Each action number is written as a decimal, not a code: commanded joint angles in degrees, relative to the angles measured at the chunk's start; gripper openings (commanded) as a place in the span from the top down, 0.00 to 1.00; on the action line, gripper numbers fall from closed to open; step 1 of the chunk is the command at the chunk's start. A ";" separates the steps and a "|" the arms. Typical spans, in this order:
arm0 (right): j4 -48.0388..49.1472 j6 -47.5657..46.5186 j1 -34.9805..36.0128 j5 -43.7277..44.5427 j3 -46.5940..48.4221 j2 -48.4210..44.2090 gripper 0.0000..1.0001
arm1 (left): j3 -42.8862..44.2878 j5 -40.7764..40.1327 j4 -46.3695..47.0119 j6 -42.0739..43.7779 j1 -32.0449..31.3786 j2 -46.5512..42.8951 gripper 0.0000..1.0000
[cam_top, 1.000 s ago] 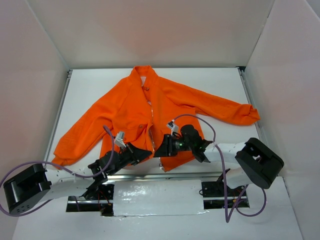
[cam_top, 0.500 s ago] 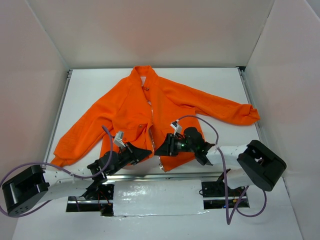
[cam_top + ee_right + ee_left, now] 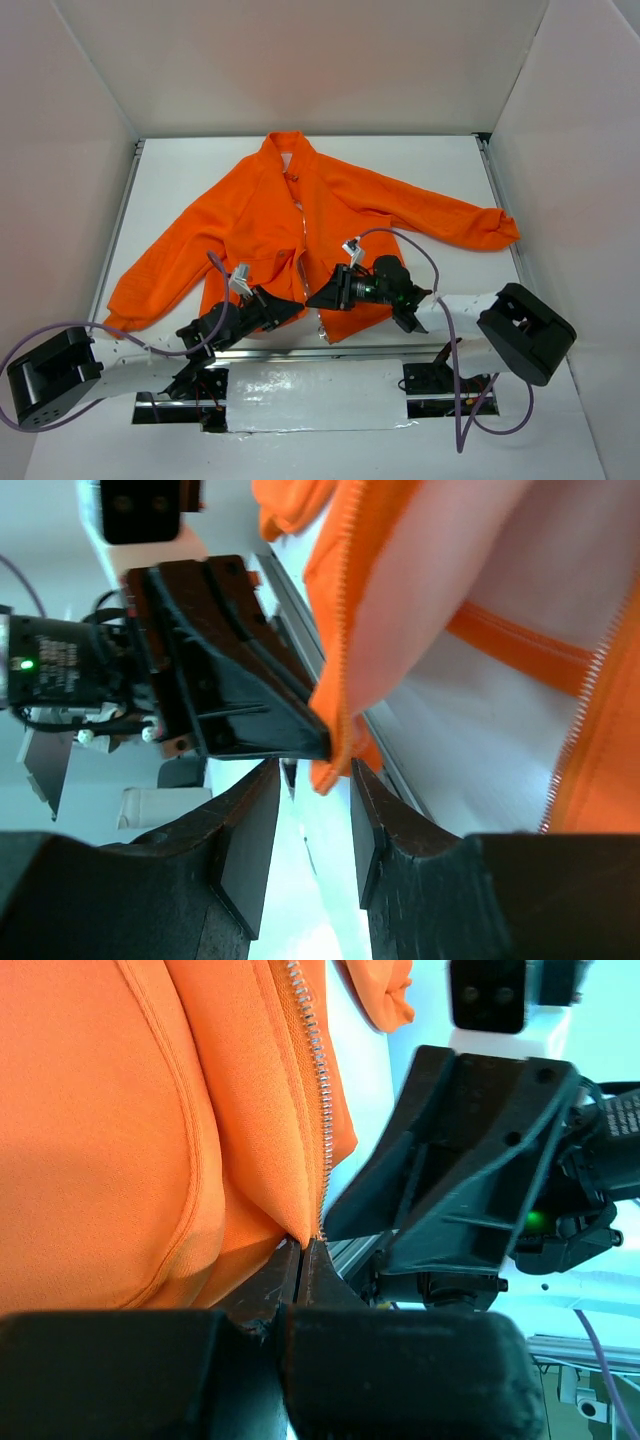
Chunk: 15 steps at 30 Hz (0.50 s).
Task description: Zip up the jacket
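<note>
The orange jacket (image 3: 270,215) lies spread on the white table, collar at the far side, its front open along the pale zipper (image 3: 300,225). My left gripper (image 3: 287,307) is shut on the bottom hem corner of one front panel, right at the lower end of the zipper teeth (image 3: 321,1110); its closed tips (image 3: 303,1250) pinch that corner. My right gripper (image 3: 320,298) is open just beside it. In the right wrist view its fingers (image 3: 245,825) stand apart, with the hem corner (image 3: 335,765) hanging at their tips and the left gripper (image 3: 230,690) close behind.
A metal rail (image 3: 300,352) runs along the table's near edge, under both grippers. White walls enclose the table on three sides. Purple cables (image 3: 215,265) loop over both arms. The jacket's right sleeve (image 3: 470,222) reaches toward the right wall.
My right arm has shifted slightly, its open gripper staying at the hem corner. My left gripper has kept its hold and hardly moved.
</note>
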 commanded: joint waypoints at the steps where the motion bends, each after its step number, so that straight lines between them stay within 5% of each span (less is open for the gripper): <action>1: 2.07 0.22 0.57 0.04 1.20 1.92 0.59 | 0.77 1.20 5.36 1.83 -0.42 1.12 1.00; 15: 4.08 1.54 2.16 -1.36 2.26 5.70 0.73 | 1.21 1.46 5.62 2.36 -0.50 1.38 1.00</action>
